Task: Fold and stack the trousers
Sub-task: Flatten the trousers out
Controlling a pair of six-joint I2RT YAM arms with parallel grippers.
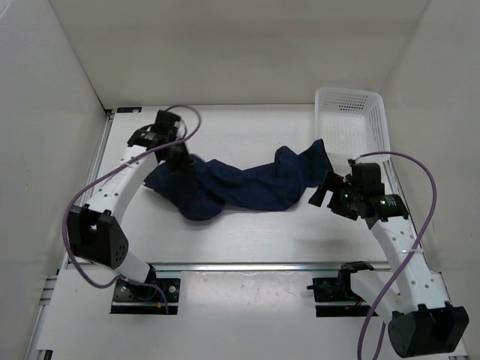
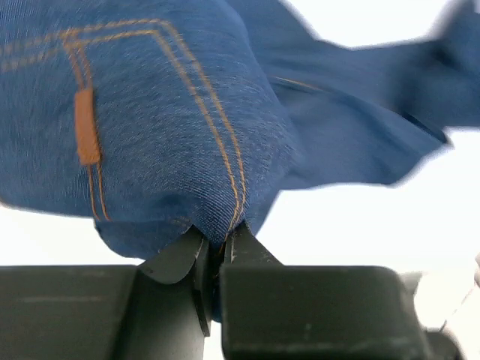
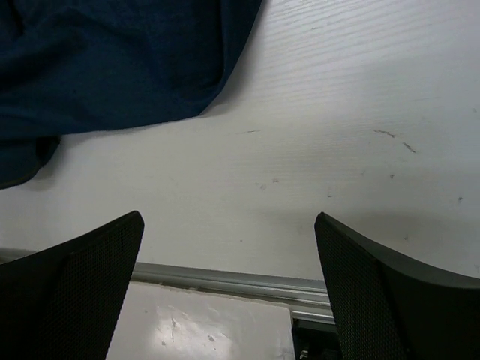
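Toward the near right of the bench [image 1: 247, 240], the right gripper [image 3: 229, 219] hangs with its jaws wide apart over bare surface, just beside a leg end of the trousers [image 1: 240, 187]. They lie crumpled across the middle, running from the left edge toward the far right corner. Farther back on the left, the left gripper [image 2: 217, 241] is clamped on a stitched denim fold. A clean fold likely needs flat cloth first, so the right should pinch the leg end, then both draw apart gently. The basket [image 1: 379, 112] sits in the far right corner.

Bright, even light; soft shadows; trousers [image 2: 225, 120] blurred far end.
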